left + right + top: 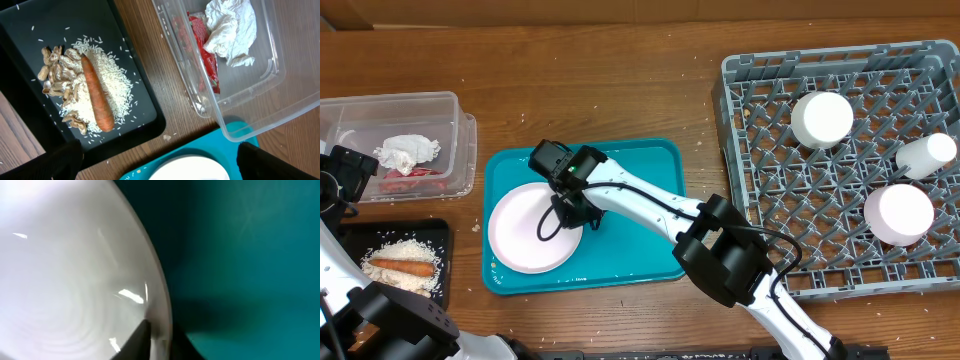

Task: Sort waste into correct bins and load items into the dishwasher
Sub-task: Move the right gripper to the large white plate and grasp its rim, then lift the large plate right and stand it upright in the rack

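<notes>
Right wrist: right end effector clamps glossy white plate rim (left end effector splayed).

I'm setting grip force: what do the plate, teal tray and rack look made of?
Plate: glossy white, probably glazed ceramic or melamine, given the sharp highlights in the right wrist view.
Teal tray: smooth plastic with a slight sheen and a moulded, rounded rim.
Rack: matte grey plastic, going by the moulded lattice and pegs.

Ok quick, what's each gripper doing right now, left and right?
Left gripper: open, holding nothing.
Right gripper: closed on the rim of the white plate.
</notes>
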